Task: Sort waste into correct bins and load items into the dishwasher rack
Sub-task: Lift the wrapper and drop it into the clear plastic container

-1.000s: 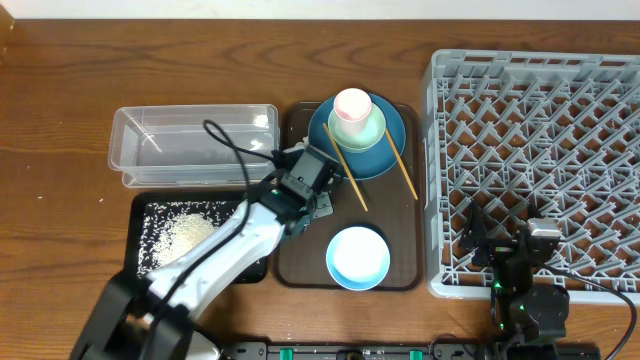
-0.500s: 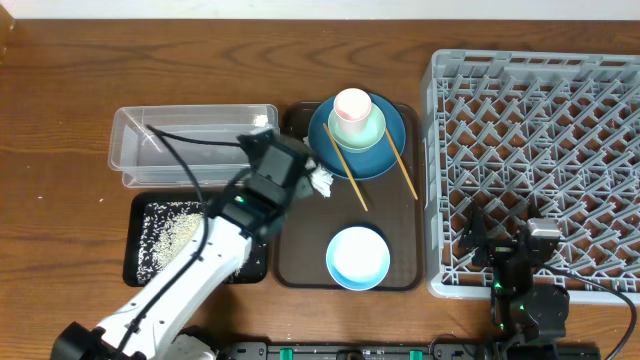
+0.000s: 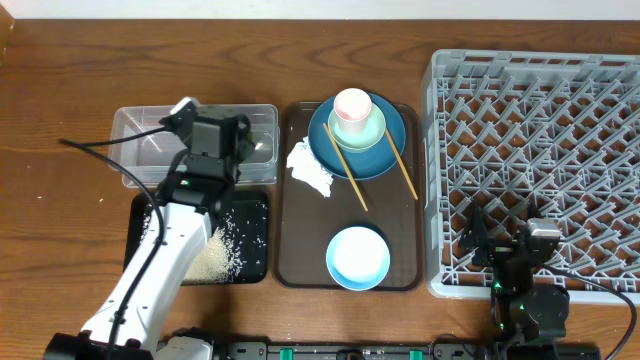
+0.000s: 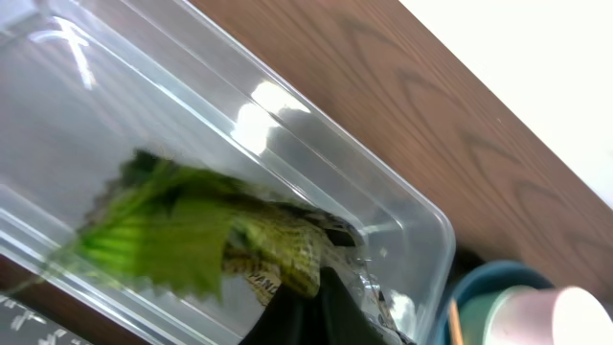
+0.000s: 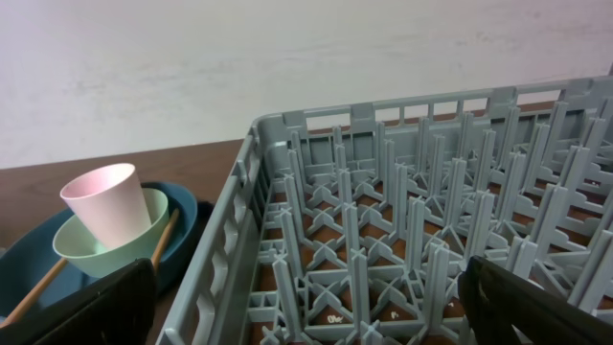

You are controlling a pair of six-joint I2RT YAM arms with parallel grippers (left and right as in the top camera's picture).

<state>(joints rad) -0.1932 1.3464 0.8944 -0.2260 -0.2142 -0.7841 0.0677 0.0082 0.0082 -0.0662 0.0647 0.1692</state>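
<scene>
Over clear tub (image 3: 140, 115), left arm (image 3: 165, 250) outstretched, pincer (image 4: 302, 299) gripping snack wrapper (image 4: 172, 235).

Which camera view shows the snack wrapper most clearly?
The left wrist view: the snack wrapper shows large, green with a zigzag edge, at the left end effector over the clear tub. Overhead, the left arm hides it. The right wrist view misses it.

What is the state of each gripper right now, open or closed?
Left gripper: closed on the snack wrapper, over the clear tub.
Right gripper: open, holding nothing.
</scene>
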